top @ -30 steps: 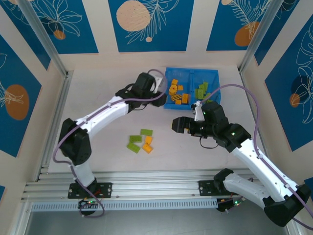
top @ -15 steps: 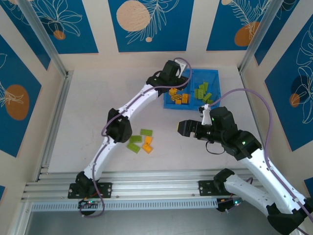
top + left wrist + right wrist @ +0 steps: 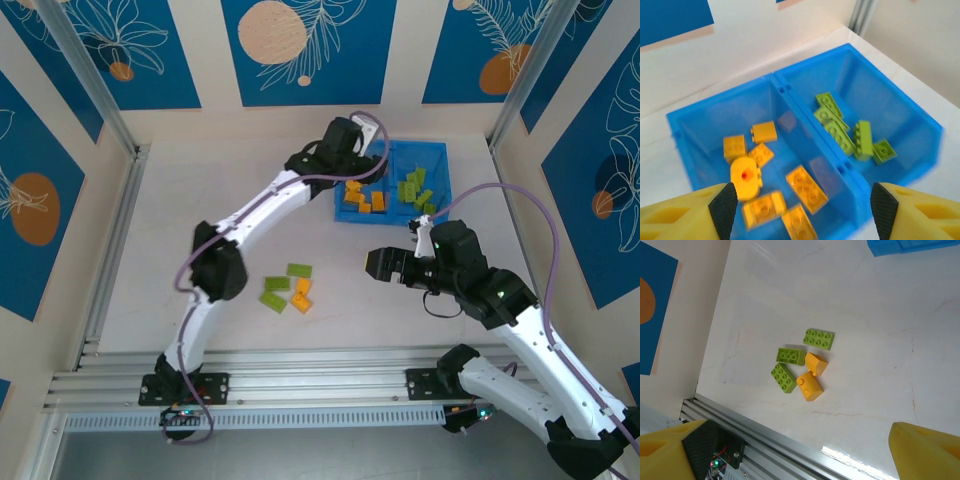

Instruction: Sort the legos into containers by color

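**Step in hand: deposit at the bin.** The left gripper [image 3: 801, 212] is being held over the bin [image 3: 720, 104]. Its fingers [image 3: 685, 220] are spread wide and nothing is being gripped between them. The left compartment [image 3: 705, 125], directly below and ahead of the fingers, is being used for the orange-yellow legos [image 3: 805, 187]. The lime green legos [image 3: 840, 131] are being kept in the right compartment [image 3: 890, 115], ahead toward the right finger and beyond the divider [image 3: 802, 117]. This drop-off is judged to be ending.

**Next move.** The right gripper [image 3: 800, 442] is being held above the table [image 3: 865, 315], with its fingers [image 3: 920, 450] also wide apart and empty. Five loose legos [image 3: 791, 356] are being framed ahead of and between those fingers: three green and two orange-yellow, bunched closely. Sorting is judged mostly done. A descent onto one loose brick is being called for. The outer green brick [image 3: 818, 338], farthest ahead of the fingers, is judged the easiest to take, being the least hemmed in.
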Action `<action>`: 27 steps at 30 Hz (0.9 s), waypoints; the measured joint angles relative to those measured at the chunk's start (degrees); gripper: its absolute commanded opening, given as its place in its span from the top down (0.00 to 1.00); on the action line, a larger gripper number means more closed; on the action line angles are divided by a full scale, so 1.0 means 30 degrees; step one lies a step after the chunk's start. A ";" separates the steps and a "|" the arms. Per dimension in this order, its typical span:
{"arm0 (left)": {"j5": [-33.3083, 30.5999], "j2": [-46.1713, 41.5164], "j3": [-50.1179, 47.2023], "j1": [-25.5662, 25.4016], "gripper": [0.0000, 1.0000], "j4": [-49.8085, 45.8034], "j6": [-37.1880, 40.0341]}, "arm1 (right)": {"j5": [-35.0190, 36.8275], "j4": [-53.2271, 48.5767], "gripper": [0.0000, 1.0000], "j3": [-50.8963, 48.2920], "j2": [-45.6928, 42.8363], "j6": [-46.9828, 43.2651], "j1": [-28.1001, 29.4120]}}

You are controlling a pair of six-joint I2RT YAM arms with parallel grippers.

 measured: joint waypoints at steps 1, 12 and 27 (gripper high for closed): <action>-0.0007 -0.1931 -0.2433 -0.0102 0.27 0.0889 0.0051 | -0.0007 0.0015 0.10 -0.0015 0.0124 -0.0109 0.0007; 0.0539 -1.9212 -1.7609 -0.0488 0.11 0.2011 0.4036 | -0.0073 0.2171 0.11 -0.0160 0.4947 -0.3650 0.2885; 0.3483 -3.2589 -2.7613 -0.0583 0.00 -0.5727 1.3209 | 0.1559 0.3504 0.21 0.7184 1.9547 -1.2684 0.5333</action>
